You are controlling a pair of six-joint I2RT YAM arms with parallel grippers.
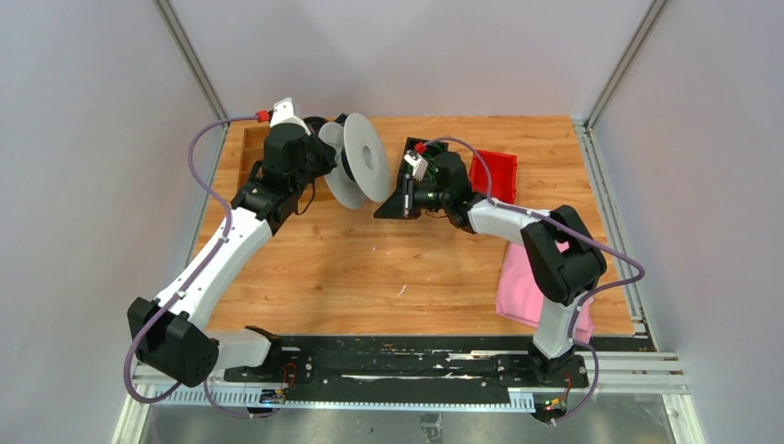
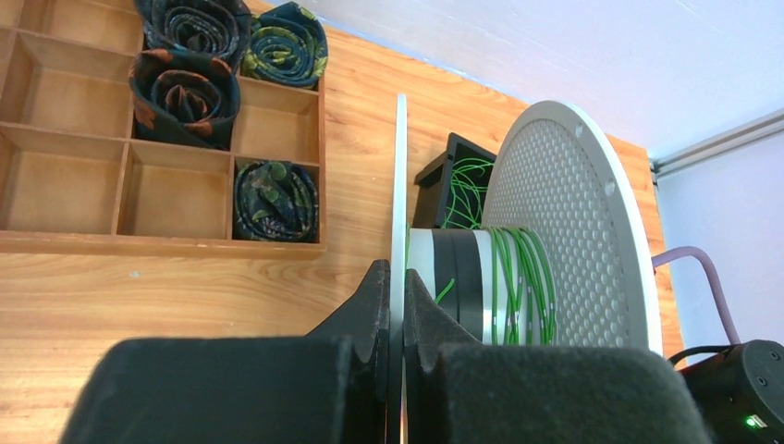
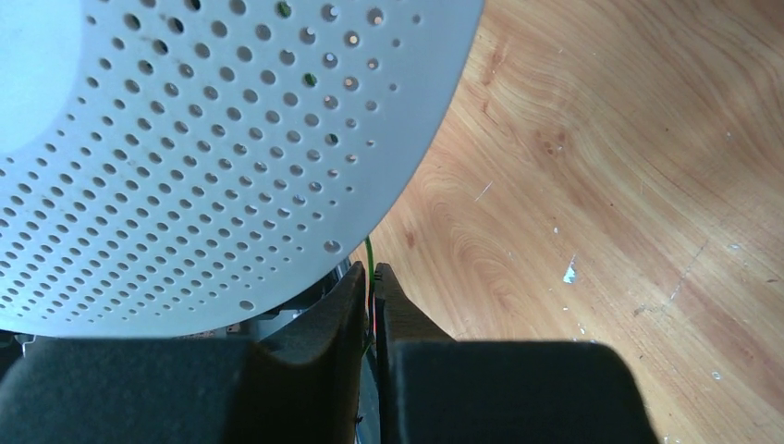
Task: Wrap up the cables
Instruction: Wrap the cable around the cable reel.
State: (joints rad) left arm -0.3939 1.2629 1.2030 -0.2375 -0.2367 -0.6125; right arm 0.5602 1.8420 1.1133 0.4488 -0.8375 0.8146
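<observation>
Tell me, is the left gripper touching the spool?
Touching. The left wrist view shows the left gripper clamped on the thin near flange of the spool, with no gap on either side.

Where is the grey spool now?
In the top view, the grey spool is at far centre, between the wooden tray and the black box; the left tool pinches its flange.

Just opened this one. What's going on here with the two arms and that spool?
The left gripper is clamped on the rim of one flange of the grey spool, holding it on edge. Several turns of green cable sit on its core. The right gripper, close beside the other flange, pinches a thin green strand between nearly closed fingers.
</observation>
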